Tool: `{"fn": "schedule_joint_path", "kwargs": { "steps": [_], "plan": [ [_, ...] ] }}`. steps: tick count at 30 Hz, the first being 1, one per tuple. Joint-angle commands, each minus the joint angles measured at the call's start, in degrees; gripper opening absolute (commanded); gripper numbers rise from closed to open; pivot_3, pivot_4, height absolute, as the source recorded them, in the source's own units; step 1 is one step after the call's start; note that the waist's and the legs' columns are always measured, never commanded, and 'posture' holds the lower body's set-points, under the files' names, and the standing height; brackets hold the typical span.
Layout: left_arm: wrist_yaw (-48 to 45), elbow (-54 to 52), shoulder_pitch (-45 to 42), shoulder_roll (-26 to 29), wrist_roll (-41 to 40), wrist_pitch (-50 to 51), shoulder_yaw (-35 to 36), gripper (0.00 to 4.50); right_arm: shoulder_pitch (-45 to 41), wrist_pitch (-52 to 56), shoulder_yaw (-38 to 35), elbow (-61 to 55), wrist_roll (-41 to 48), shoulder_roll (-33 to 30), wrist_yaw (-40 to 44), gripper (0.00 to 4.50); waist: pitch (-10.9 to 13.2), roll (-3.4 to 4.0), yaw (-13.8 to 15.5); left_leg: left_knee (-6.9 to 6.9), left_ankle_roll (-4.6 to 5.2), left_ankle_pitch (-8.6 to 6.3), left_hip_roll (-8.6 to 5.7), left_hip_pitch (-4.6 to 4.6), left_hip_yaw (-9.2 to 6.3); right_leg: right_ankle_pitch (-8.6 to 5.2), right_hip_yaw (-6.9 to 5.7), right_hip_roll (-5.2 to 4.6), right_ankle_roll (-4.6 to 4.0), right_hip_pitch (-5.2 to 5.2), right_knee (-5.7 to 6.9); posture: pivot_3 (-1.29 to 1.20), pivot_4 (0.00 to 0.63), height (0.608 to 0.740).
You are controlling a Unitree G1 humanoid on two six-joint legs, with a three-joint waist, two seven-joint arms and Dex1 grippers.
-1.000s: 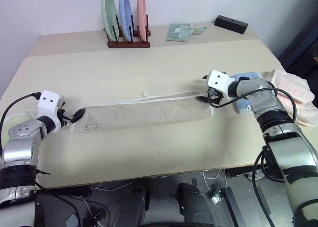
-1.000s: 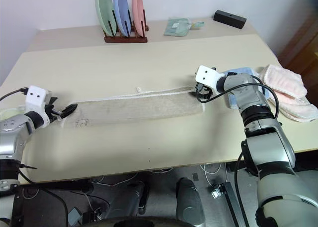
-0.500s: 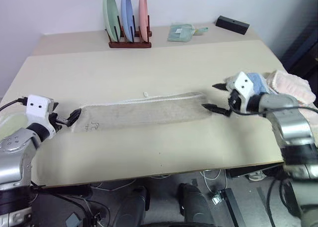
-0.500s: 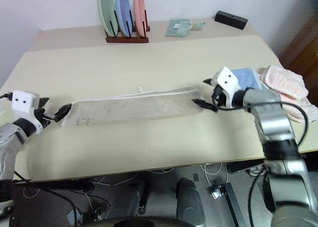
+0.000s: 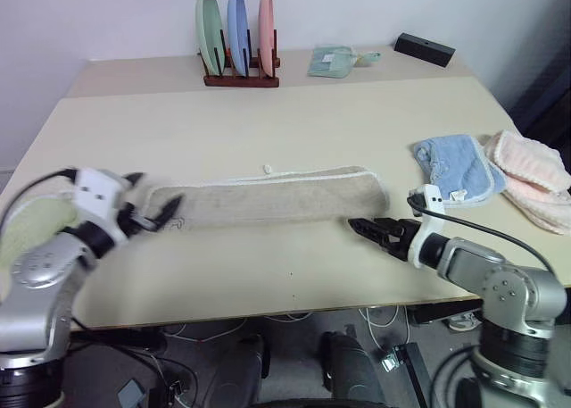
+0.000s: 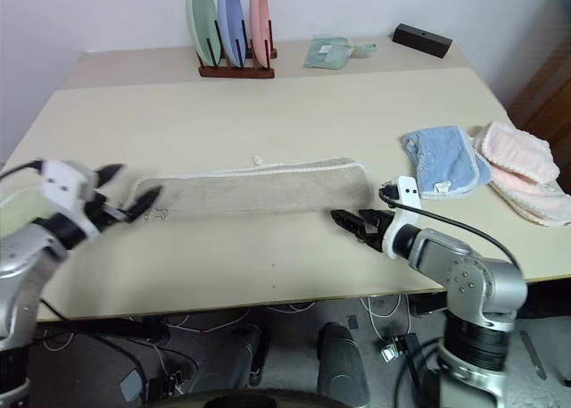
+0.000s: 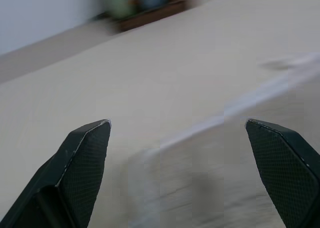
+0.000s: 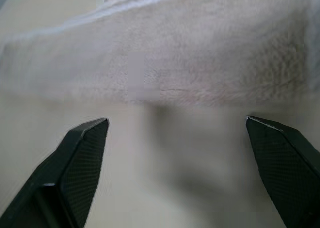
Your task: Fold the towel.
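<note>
We judge the step in hand to be the next fold of the long beige-tan terry towel [image 5: 268,198], which lies as a narrow strip across the middle of the pale wooden table [image 5: 294,122], so we want the right gripper to take its short end cleanly before anything is lifted. Our left gripper [image 5: 153,212] hovers with its black fingers spread wide at the towel's left end, and our right gripper [image 5: 373,231] points at the table just in front of the right end, its fingers likewise apart and holding nothing. We should pinch through all the layers at the edge and carry one end over the other evenly, keeping the edges aligned. The towel looks flat, with white corded edging along its far side, a small white tag [image 5: 267,169] there, and a small dark mark near the left end.
</note>
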Motion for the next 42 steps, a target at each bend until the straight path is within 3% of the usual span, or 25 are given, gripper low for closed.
{"fn": "schedule_joint_path", "kwargs": {
  "steps": [1,7,8,10,17,23,27,31,37,39,42],
  "plan": [
    [-1.67,-6.46,0.13,-0.23,-3.15,2.52,-4.37,4.44,-4.08,3.71,-6.57,0.29,0.06,4.7,-6.85,4.46,-0.01,0.02,-0.08,0.0,0.0,0.0,0.0,0.0,-0.01,0.0,0.0,0.01,0.0,0.0,0.0,0.0,0.15,0.74],
    [0.56,-9.62,-1.89,-5.14,-3.43,4.78,-13.1,4.44,-13.43,0.96,-15.53,8.48,-2.92,12.62,-18.22,4.46,-0.07,0.09,-0.36,0.05,0.01,0.0,-0.01,0.03,0.04,0.0,0.0,0.04,0.0,0.06,0.02,0.0,0.15,0.74],
    [0.67,-9.7,-1.94,-5.43,-3.2,4.85,-13.57,4.46,-13.91,0.74,-15.75,9.2,-3.07,12.75,-18.82,4.21,-0.07,0.1,-0.37,0.06,0.01,0.0,0.0,0.04,0.03,0.0,-0.01,0.05,0.0,0.06,0.03,0.0,0.15,0.74],
    [0.89,-10.19,-1.89,-6.01,-3.23,4.99,-14.61,4.46,-15.16,-0.58,-16.64,10.7,-3.28,13.55,-20.67,3.61,-0.08,0.11,-0.44,0.05,0.02,0.0,0.0,0.04,0.03,0.0,-0.04,0.07,0.0,0.06,0.09,0.0,0.15,0.74],
    [1.07,-11.14,-0.79,-6.36,-3.26,4.73,-16.26,4.46,-16.38,-3.51,-16.87,10.67,-1.93,12.65,-23.1,0.07,-0.07,0.21,-1.26,0.03,0.03,-0.01,-0.01,0.04,0.03,-0.01,-0.04,0.07,0.0,0.06,0.08,0.0,0.15,0.74],
    [0.55,-9.95,-0.44,-6.22,-2.49,3.74,-17.2,4.46,-15.4,-2.98,-13.9,7.48,-0.66,0.01,-17.62,0.02,-0.04,0.35,-1.19,0.03,0.07,-0.01,-0.03,0.01,0.04,-0.02,-0.05,0.05,0.01,0.06,0.05,0.0,0.15,0.74],
    [-0.23,-8.48,-1.28,-6.34,-1.94,3.21,-17.88,4.46,-14.77,-6.5,-5.23,6.02,-1.5,-12.71,-9.45,0.02,-0.04,0.37,-1.42,0.03,0.09,-0.03,-0.02,0.0,0.2,-0.05,-0.06,0.05,0.05,0.07,0.0,0.0,0.15,0.74],
    [-0.87,-7.52,-2.19,-6.36,-1.44,2.79,-18.37,4.46,-13.79,-14.14,11.63,0.07,-3.75,-21.86,1.75,0.02,-0.04,0.39,-1.87,0.0,0.18,-0.08,0.11,0.05,0.29,-0.06,-0.05,0.14,0.05,0.11,-0.06,0.0,0.15,0.74],
    [-0.81,-7.35,-2.44,-6.5,-1.07,2.53,-18.78,4.46,-12.68,-24.59,33.01,-5.77,-10.48,-28.14,12.47,0.02,-0.03,0.36,-1.14,0.02,0.2,-0.09,0.13,-0.03,0.24,-0.05,-0.08,0.17,0.07,0.2,-0.41,0.0,0.15,0.74],
    [-0.55,-7.88,-1.9,-6.59,-0.83,2.47,-19.02,4.46,-12.7,-27.68,39.69,-4.35,-14.34,-27.06,12.76,0.02,-0.05,0.28,-1.12,0.1,0.23,-0.11,0.07,-0.05,0.2,-0.04,-0.1,0.12,0.09,0.33,-0.64,0.0,0.15,0.74],
    [-0.14,-8.5,-1.4,-6.75,-0.51,2.57,-19.27,4.46,-12.86,-30.47,44.08,-1.12,-18.21,-24.49,11.85,0.02,-0.04,0.28,-1.16,0.18,0.3,-0.16,0.03,-0.07,0.12,-0.01,-0.07,0.04,0.13,0.34,-0.68,0.0,0.15,0.74]
  ]
}}
